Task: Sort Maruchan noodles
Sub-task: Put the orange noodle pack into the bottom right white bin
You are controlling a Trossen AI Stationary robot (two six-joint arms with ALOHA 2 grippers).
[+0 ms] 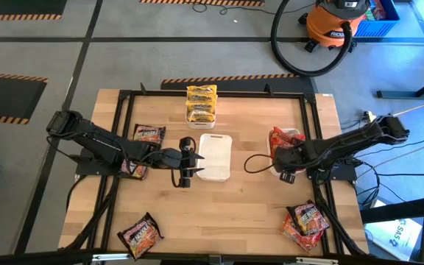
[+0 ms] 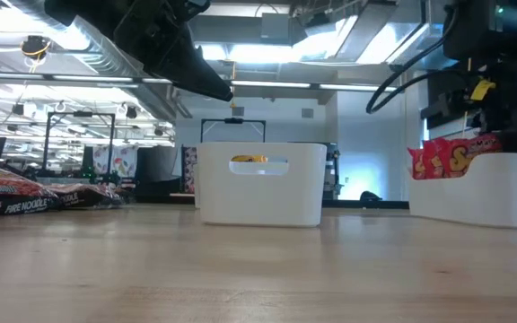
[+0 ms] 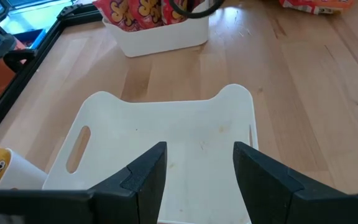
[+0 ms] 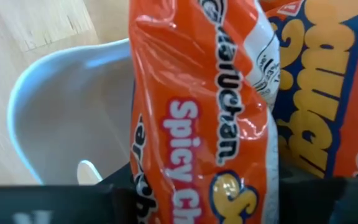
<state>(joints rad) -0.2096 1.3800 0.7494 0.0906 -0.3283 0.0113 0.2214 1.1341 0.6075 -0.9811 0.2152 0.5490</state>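
— High view: what do we hold in our right gripper (image 1: pixel 282 171)?
— We clamp a crinkly red-orange Maruchan packet (image 4: pixel 201 118) over the white plastic tray (image 1: pixel 288 135) below it.
— And our left gripper (image 3: pixel 197 177)?
— Partly open, holding nothing, above the empty white rectangular tray (image 3: pixel 166 134) just ahead.

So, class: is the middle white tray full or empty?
Empty. The left wrist view shows the tray's bare white floor, no packets, with the left end effector open above it.

Yellow packets (image 1: pixel 202 103) in far tray, red-orange packets (image 1: pixel 284 140) upright in right tray, dark packets (image 1: pixel 149 135) loose left
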